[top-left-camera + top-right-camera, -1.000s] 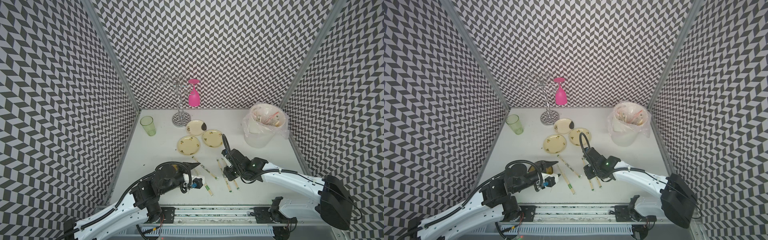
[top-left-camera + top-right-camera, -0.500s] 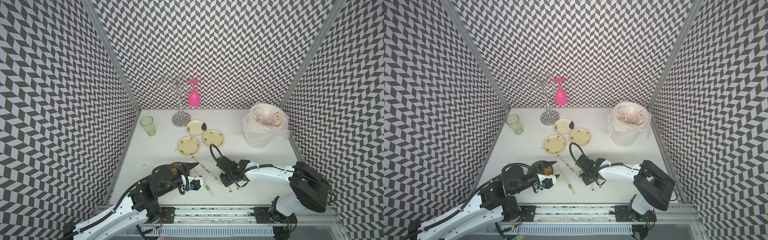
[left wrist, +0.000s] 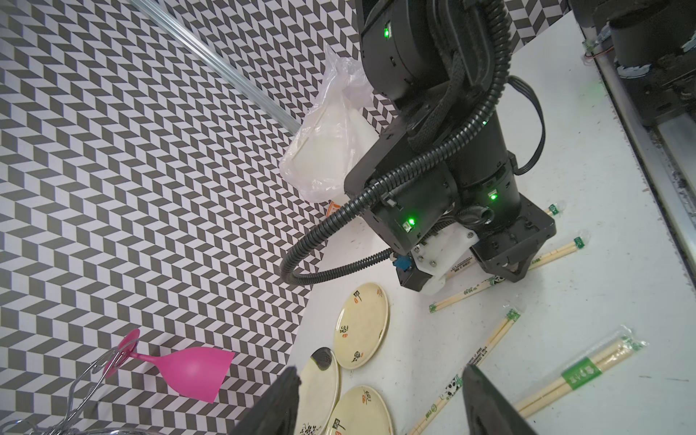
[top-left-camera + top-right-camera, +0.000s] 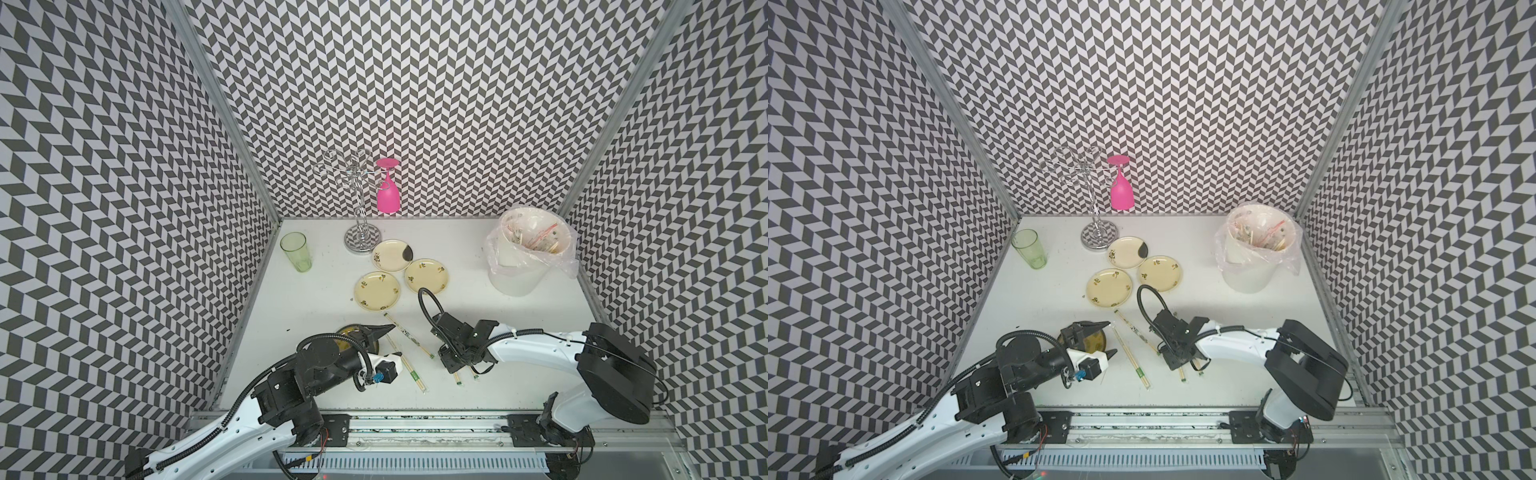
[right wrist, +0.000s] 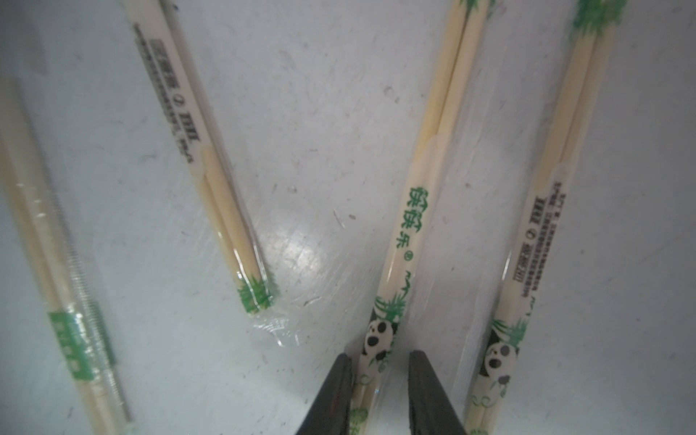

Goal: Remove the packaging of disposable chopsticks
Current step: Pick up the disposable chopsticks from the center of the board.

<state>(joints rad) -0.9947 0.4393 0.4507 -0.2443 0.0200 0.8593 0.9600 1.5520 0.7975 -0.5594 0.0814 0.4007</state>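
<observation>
Four pairs of disposable chopsticks lie on the white table, each still in its clear packaging. My right gripper (image 4: 451, 365) (image 4: 1173, 363) (image 5: 380, 361) is down at the table. Its jaws straddle one panda-print pack (image 5: 399, 233): one finger touches the pack, the other stands a little off it. A second panda pack (image 5: 534, 226) lies just beside it, and only their ends (image 4: 457, 380) show in a top view. Another printed pack (image 4: 409, 343) and the green-band pack (image 4: 414, 375) (image 3: 580, 373) lie between the arms. My left gripper (image 4: 392, 343) (image 3: 380, 399) hovers wide open and holds nothing.
Three small cream plates (image 4: 377, 291) sit mid-table, and a fourth plate (image 4: 1096, 340) lies under my left gripper. A green cup (image 4: 296, 251) stands at the back left. A wire rack (image 4: 359, 241) holds a pink goblet (image 4: 388, 199). A bag-lined white bin (image 4: 515, 278) stands at the back right.
My right arm folded in and its gripper shifted slightly toward the front edge, settling over the panda pack with its jaws narrowing. My left gripper opened a little wider and drew back slightly to the left and toward the front edge.
</observation>
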